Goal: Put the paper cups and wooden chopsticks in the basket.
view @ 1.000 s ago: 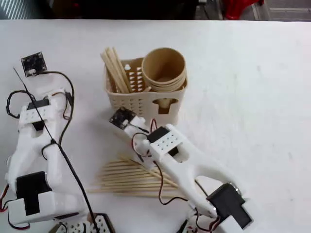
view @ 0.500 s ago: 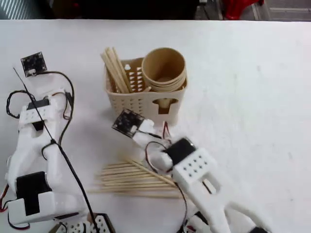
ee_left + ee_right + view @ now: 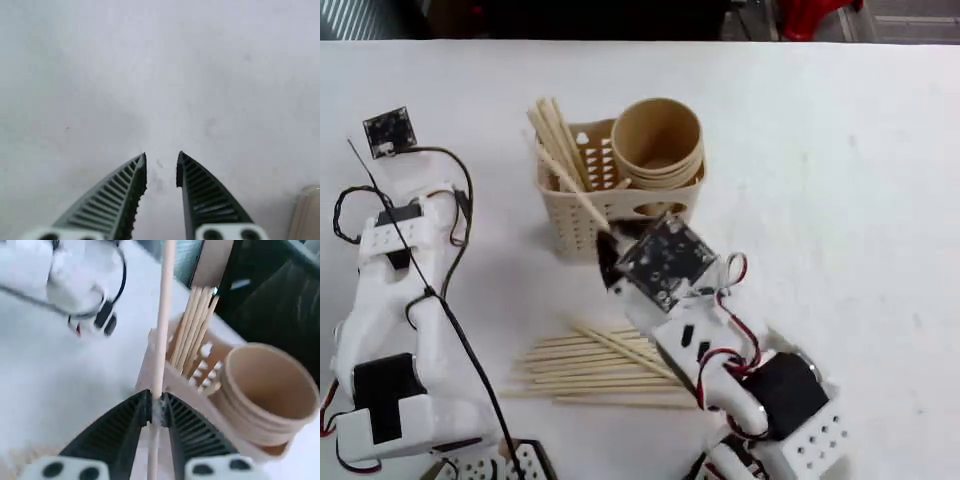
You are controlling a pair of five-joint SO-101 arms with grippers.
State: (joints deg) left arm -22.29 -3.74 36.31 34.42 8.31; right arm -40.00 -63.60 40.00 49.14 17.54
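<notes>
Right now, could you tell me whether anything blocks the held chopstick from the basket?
Nothing visible does: the chopstick in the right gripper leans over the front wall of the basket, beside the chopstick bundle standing inside.

Left arm (image 3: 390,300): is lying folded along the left side of the bench (image 3: 840,150), with its wrist pointing toward the far edge.
Left hand (image 3: 161,167): is hanging just above the bench, fingers standing slightly apart and gripping nothing.
Right arm (image 3: 740,370): is stretching diagonally from the near edge toward the centre, wrist sitting high.
Right hand (image 3: 158,407): is pinching a single chopstick (image 3: 164,315) between its fingertips.
</notes>
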